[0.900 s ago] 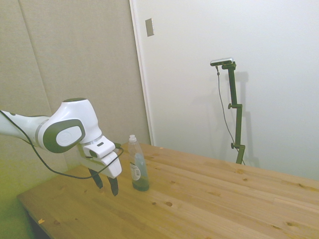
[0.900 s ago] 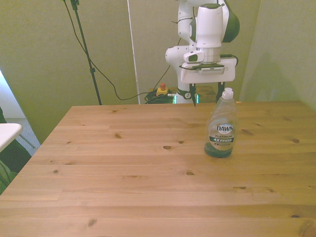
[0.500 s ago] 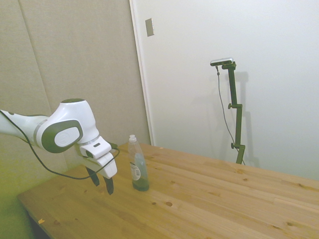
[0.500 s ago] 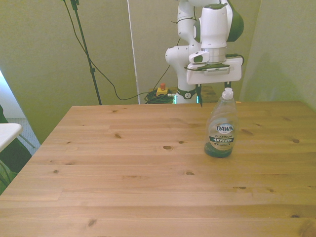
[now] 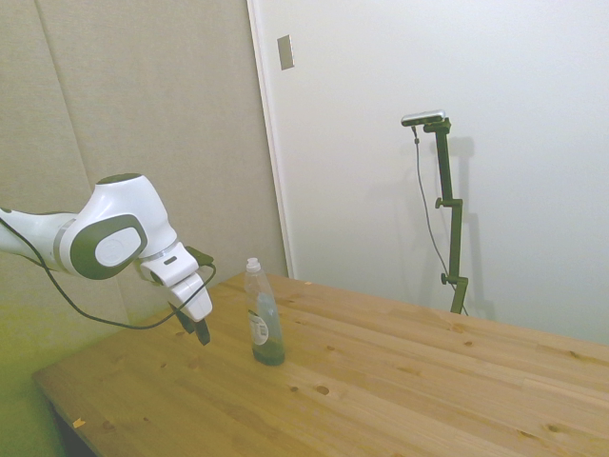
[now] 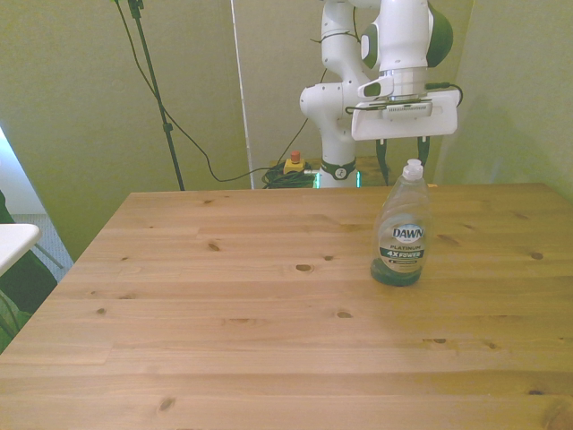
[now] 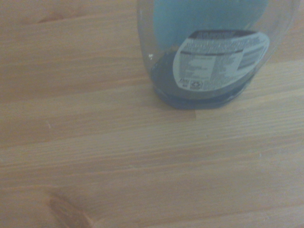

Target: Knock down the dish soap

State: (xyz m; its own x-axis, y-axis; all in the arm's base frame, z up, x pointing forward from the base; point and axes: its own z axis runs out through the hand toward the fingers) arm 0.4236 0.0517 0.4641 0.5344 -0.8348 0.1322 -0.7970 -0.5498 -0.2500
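Observation:
The dish soap [image 6: 402,231] stands upright on the wooden table [image 6: 224,296], toward the front view's right. It is a slim clear bottle with a white cap, a white label and dark greenish liquid low inside. In the side view the dish soap [image 5: 263,319] stands near the table's left end. My gripper [image 6: 403,170] hangs open behind the bottle at about half its height, clear of it, with one finger showing on each side of the cap. The gripper [image 5: 200,331] sits left of the bottle in the side view, a short gap apart. The wrist view shows the dish soap [image 7: 209,61] close up, base and back label.
Bare wooden planks spread around the bottle on all sides. A white object [image 6: 13,242] juts in at the front view's left edge, off the table. Cables and a small red-topped box [image 6: 294,162] lie on the floor behind the table.
The gripper has risen and shifted toward the front view's right, from beside the bottle to behind it. The bottle has stayed upright in the same spot.

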